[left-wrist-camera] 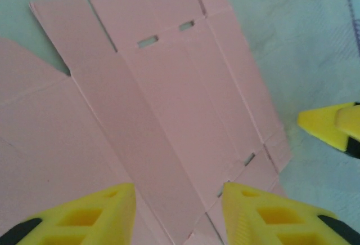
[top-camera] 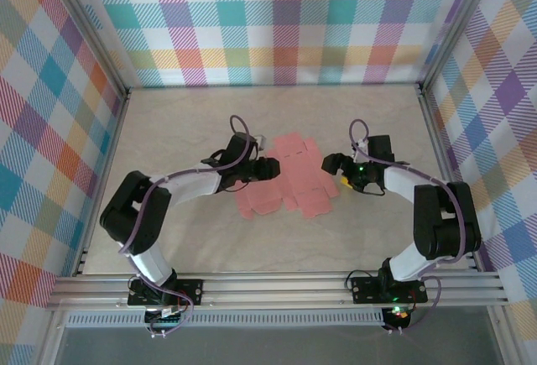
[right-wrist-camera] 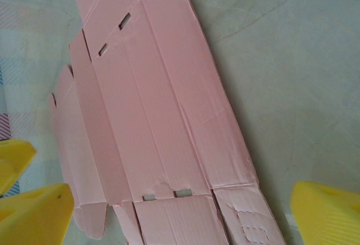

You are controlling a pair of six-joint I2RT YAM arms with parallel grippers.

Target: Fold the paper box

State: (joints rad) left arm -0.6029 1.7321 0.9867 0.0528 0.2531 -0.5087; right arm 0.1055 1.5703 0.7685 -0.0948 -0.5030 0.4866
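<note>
Worktop [top-camera: 185, 130]: plaid walls [top-camera: 277, 21] on three sides, bare surface open beyond and outboard of both end effectors

Paper box [top-camera: 289, 176]: flat salmon-pink blank, creased and slotted, between the end effectors, long axis crosswise to the line joining them

Left end effector [top-camera: 270, 166]: fingers apart over the blank's edge

Right end effector [top-camera: 329, 164]: spread wide at the opposite edge

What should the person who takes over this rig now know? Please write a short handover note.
Left tool: jaws apart, low over the left part of the salmon-pink flat card paper box, gripping nothing.
Right tool: wide open at the card's right edge, holding nothing.
Box: lies flat and unfolded on the beige table, between the two tools.
Done: no fold made yet.
Left: raise the side panels, fold the flaps, push the tabs into the slots.
</note>
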